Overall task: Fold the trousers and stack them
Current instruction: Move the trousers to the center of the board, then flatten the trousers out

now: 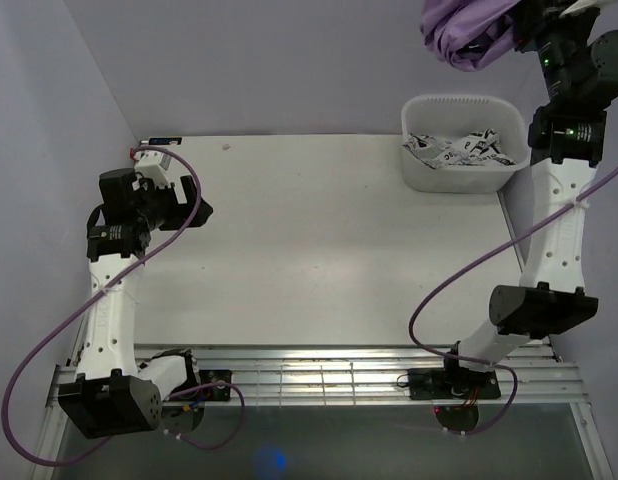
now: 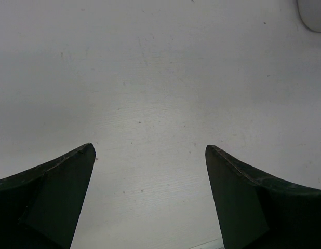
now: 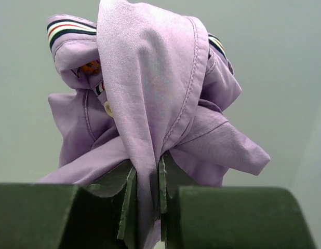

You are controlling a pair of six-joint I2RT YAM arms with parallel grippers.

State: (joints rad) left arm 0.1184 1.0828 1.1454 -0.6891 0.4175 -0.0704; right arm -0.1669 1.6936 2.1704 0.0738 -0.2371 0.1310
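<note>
Right gripper (image 3: 146,176) is clenched on a thin fold of the trousers (image 3: 150,93). They hang from it as a wadded lilac bundle held high at the far right, above and just beyond the white basket (image 1: 457,99). Left gripper (image 2: 150,150) is released, jaws wide apart over bare table (image 1: 319,250) on the left, well apart from the cloth.

Risks:
- The pinch takes only one narrow pleat. Soft fabric could creep out during the swing and drop back into the basket or off the far edge.
- The bundle is twisted on itself. Lowered like this it probably lands as a heap, with no clear waist or leg for the left arm to pick.
- Hanging cloth could catch the basket rim on the way across and drag it.

Can't see:
- The top view cuts the trousers off at the frame edge, and the right fingers don't show there.
- Legs and hems can't be told apart. Only the button (image 3: 108,109) and striped waistband trim (image 3: 67,28) are readable.
- Patterned cloth (image 1: 459,150) lies in the basket; can't tell what it is or what's under it.
</note>
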